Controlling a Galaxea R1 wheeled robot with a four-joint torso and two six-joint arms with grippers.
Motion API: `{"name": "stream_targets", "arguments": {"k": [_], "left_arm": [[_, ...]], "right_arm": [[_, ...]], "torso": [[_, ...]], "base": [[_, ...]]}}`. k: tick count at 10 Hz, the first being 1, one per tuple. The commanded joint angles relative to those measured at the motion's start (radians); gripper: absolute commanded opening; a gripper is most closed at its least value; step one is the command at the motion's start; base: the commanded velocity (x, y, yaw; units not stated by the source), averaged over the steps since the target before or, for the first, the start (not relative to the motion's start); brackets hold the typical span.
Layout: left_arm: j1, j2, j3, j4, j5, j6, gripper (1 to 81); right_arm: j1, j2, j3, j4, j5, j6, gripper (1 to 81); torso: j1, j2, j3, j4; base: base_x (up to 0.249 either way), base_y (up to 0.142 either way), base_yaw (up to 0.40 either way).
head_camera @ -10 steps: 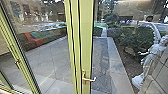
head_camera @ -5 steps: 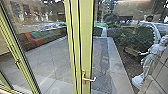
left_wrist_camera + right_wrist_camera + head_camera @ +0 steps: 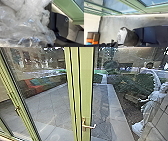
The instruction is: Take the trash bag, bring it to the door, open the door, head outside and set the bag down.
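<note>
Left wrist view has the clear trash bag [image 3: 27, 22] bulging close in front of my left wrist; whether the left gripper grasps it I cannot tell, nor the right gripper's state. I judge this the door-opening step: the handle [image 3: 88, 126] on the green door [image 3: 86, 84] calls for careful lining-up, bag kept clear.
</note>
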Motion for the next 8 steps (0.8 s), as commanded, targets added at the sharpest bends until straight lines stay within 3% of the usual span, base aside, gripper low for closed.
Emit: {"name": "stream_targets", "arguments": {"k": [1,3,6,8], "left_arm": [[-0.042,-0.013,0.013,-0.003,0.077,0.000,1.0],[-0.042,-0.008,0.013,-0.001,0.077,0.000,1.0],[-0.041,-0.010,0.014,-0.001,0.077,0.000,1.0],[-0.042,-0.010,0.013,-0.003,0.075,0.000,1.0]], "right_arm": [[0.220,-0.165,0.136,0.023,-0.188,0.054,81.1],[0.329,-0.231,0.200,0.023,-0.219,0.144,81.1],[0.573,-0.280,0.261,0.000,-0.412,0.284,81.1],[0.684,-0.276,0.278,-0.093,-0.511,0.430,81.1]], "torso": [[0.000,0.000,0.000,0.000],[0.000,0.000,0.000,0.000],[0.000,0.000,0.000,0.000],[0.000,0.000,0.000,0.000]], "base": [[0.000,0.000,0.000],[0.000,0.000,0.000],[0.000,0.000,0.000],[0.000,0.000,0.000]]}}
